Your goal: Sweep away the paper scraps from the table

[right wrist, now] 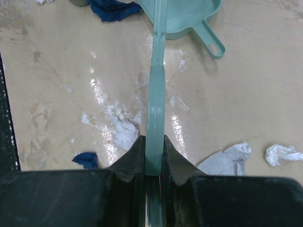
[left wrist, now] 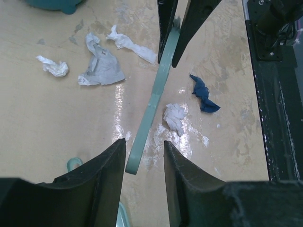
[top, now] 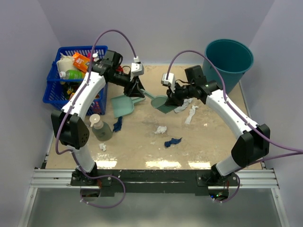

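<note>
The right claw (right wrist: 153, 142) is clamped on the teal brush (right wrist: 155, 94). The left claw (left wrist: 144, 144) stands apart, straddling its free end. The paper scraps (top: 161, 129) lie scattered on the tabletop (top: 213, 146), at about 4 o'clock from the dustpan (top: 124, 106). If the left claw pinches off-centre, I reckon the brush could twist loose and drop.

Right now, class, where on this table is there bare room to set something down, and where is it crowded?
Bare: front strip between black rail and navy scrap. Crowded: back centre, where dustpan, brush, left claw and right claw meet.
</note>
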Controlling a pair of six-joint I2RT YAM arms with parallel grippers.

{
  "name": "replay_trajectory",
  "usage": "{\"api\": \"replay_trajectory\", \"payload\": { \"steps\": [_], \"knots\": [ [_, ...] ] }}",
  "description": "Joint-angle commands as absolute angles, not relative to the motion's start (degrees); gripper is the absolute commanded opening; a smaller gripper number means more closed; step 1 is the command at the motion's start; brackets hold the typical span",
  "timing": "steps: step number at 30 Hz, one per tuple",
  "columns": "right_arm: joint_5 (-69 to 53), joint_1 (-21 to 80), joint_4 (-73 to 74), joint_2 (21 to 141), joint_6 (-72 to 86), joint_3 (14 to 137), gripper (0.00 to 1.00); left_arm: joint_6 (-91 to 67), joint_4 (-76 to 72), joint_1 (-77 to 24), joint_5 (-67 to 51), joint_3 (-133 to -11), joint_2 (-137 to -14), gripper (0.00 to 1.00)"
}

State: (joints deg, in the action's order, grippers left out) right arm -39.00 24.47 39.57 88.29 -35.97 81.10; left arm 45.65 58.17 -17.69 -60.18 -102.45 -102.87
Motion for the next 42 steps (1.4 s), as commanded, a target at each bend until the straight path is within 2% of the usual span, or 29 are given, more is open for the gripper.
{"api": "replay_trajectory", "payload": {
  "steps": [1,5,10,14,18,27,29,31,32,33,34,35,42],
  "knots": [
    [-41.66,24.70,35.25,87.10,-32.26,82.88,0.00,46.14,58.53,-17.58,-62.22,-106.78,-103.01,0.42],
    [-41.57,24.61,34.72,87.10,-31.47,82.71,0.00,46.14,59.33,-17.75,-62.49,-106.61,-103.27,0.43],
    [-42.36,24.61,33.05,87.01,-29.01,82.71,0.00,46.23,59.59,-18.02,-62.49,-106.70,-103.36,0.35],
    [-42.80,24.61,32.87,87.36,-28.48,82.62,0.00,44.92,59.50,-18.02,-64.85,-106.61,-103.53,0.35],
    [-43.24,24.70,32.70,87.54,-27.95,82.97,0.00,43.68,60.29,-18.11,-66.71,-106.87,-104.33,0.29],
    [-43.33,24.70,31.82,87.71,-27.07,82.79,0.00,43.95,61.08,-18.19,-66.88,-106.79,-104.85,0.29],
    [-43.16,24.70,31.47,87.71,-26.63,82.79,0.00,43.95,61.61,-18.28,-67.93,-107.05,-105.20,0.21],
    [-43.07,24.78,31.29,87.80,-26.63,82.62,0.00,44.82,63.18,-18.37,-68.81,-108.36,-105.90,0.05],
    [-42.98,24.70,31.29,87.80,-26.63,82.62,0.00,45.35,66.06,-18.46,-69.78,-109.15,-107.30,0.04],
    [-42.98,24.70,31.20,87.89,-26.54,82.70,0.00,46.83,67.75,-18.54,-70.13,-110.12,-108.10,0.07],
    [-42.89,24.78,31.03,87.89,-26.28,82.71,0.00,47.80,69.50,-18.72,-70.40,-112.04,-108.89,0.17],
    [-42.89,24.70,30.94,87.98,-26.19,82.71,0.00,48.60,72.13,-18.81,-70.75,-112.76,-110.03,0.21],
    [-43.59,25.40,30.67,88.94,-26.01,83.76,0.00,46.68,68.74,-19.16,-71.89,-111.19,-109.07,0.24]
  ]
}}
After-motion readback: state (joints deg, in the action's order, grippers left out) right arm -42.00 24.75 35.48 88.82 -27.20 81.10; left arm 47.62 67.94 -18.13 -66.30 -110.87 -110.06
